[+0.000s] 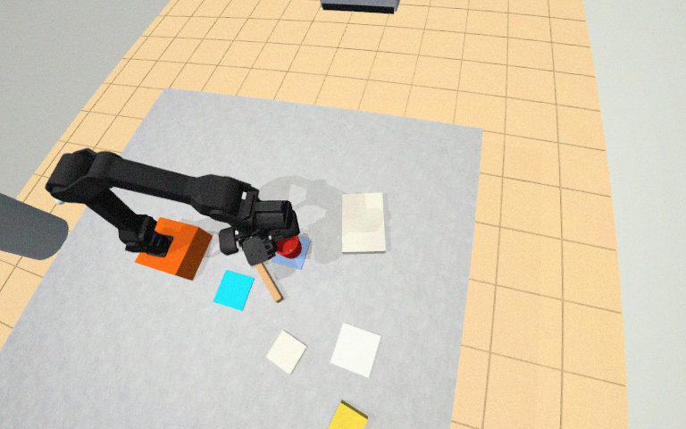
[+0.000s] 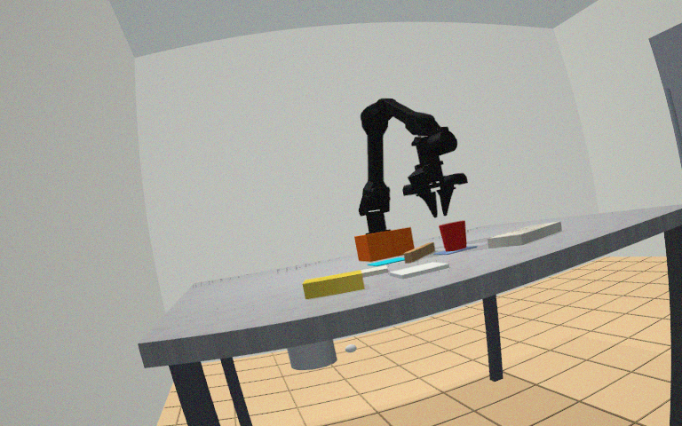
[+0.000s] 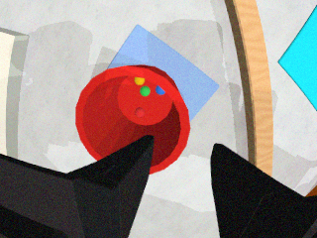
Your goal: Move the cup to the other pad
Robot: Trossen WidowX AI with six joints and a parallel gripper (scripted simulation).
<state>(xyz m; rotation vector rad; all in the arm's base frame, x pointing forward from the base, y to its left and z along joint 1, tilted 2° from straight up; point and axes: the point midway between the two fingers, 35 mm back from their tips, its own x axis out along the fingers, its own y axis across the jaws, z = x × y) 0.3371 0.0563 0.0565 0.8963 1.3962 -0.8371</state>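
While the top view hides most of the cup [image 1: 288,247] [image 2: 453,236] [image 3: 99,116] behind the arm, the wrist view shows marbles [image 3: 145,91] inside it. The claw [image 2: 440,216] [image 3: 182,147] is partly open, its fingertips apart, holding nothing; below it, the cup stands upright on the blue pad [image 1: 305,253] [image 2: 470,248] [image 3: 198,86].

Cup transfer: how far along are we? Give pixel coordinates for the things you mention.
Nothing looks finished: the red cup [image 1: 289,247] [image 2: 453,236] [image 3: 94,119] stands upright on the blue pad [image 1: 298,260] [image 2: 455,251] [image 3: 163,55], marbles inside. In hand: the approach; the tool [image 2: 440,216] [image 3: 182,147] hangs above, fingers apart, holding nothing. Left: grasp, carry level, set on the other pad, release.
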